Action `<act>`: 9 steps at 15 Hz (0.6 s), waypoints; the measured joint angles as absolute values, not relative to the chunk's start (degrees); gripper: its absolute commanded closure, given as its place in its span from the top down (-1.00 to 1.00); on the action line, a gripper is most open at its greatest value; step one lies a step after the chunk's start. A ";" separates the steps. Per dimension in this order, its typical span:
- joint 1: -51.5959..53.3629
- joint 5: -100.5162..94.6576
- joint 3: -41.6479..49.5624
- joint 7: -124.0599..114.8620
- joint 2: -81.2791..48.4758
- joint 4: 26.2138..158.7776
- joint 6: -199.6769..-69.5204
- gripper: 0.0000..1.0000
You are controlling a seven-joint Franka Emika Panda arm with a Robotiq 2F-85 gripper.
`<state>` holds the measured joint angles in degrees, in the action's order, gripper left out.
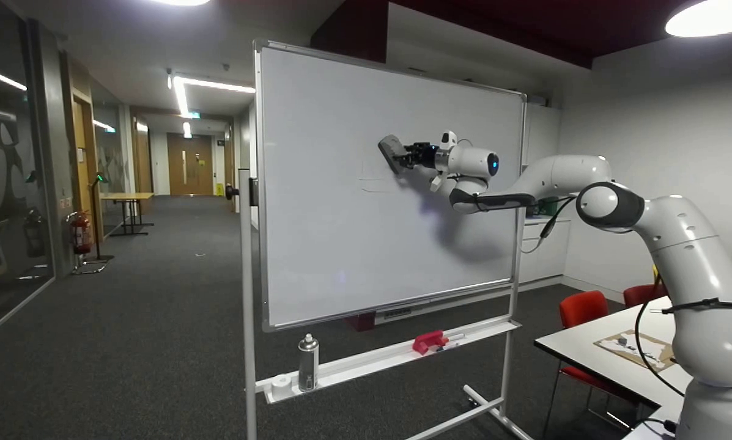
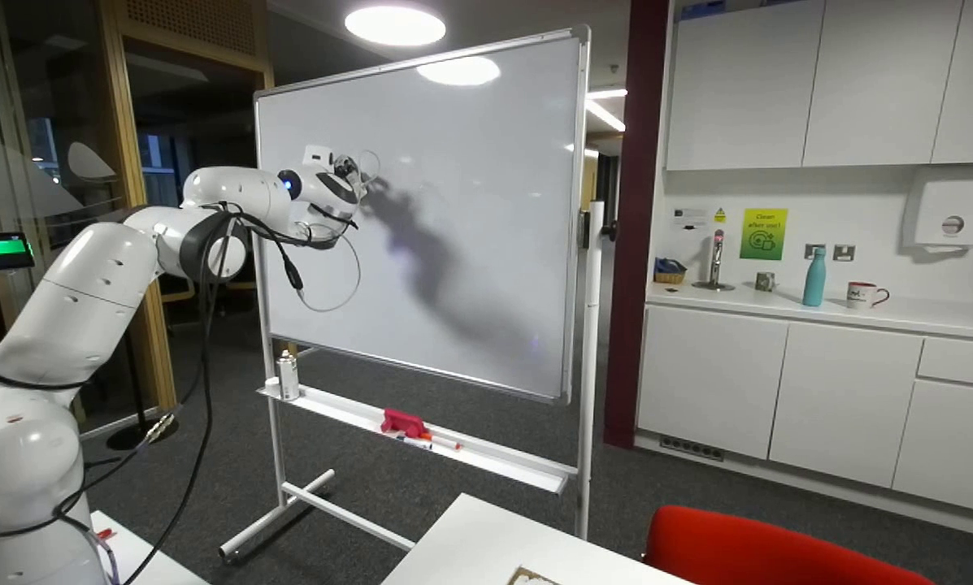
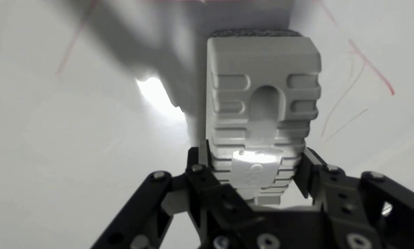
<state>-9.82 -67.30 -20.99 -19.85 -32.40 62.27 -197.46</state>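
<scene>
Clamping the gray eraser (image 3: 262,64) by both sides in the gripper (image 3: 257,159), probably leaving its dark pad (image 3: 257,33) free to face the whiteboard (image 3: 54,145) beyond, with red marks (image 3: 371,65) to either side.

eraser (image 3: 262,121) between jaws | whiteboard (image 1: 341,244) behind eraser | spray can (image 1: 308,365) on tray (image 1: 372,363) below whiteboard

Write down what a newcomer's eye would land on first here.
The white robot arm probably comes first, stretched before the whiteboard with a grey eraser clamped in its gripper. Next might come the arm's shadow on the whiteboard, then the red chair at the bottom of an exterior view.
</scene>
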 measured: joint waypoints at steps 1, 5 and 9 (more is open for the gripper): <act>-10.01 -69.09 -21.42 -19.85 -32.38 63.04 -197.46 -0.32; -10.67 -75.52 -22.62 -19.87 -32.38 66.36 -197.46 -0.32; -11.33 -79.37 -23.54 -20.35 -32.26 69.50 -197.48 -0.32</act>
<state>-11.33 -79.37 -23.54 -20.35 -32.26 69.50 -197.48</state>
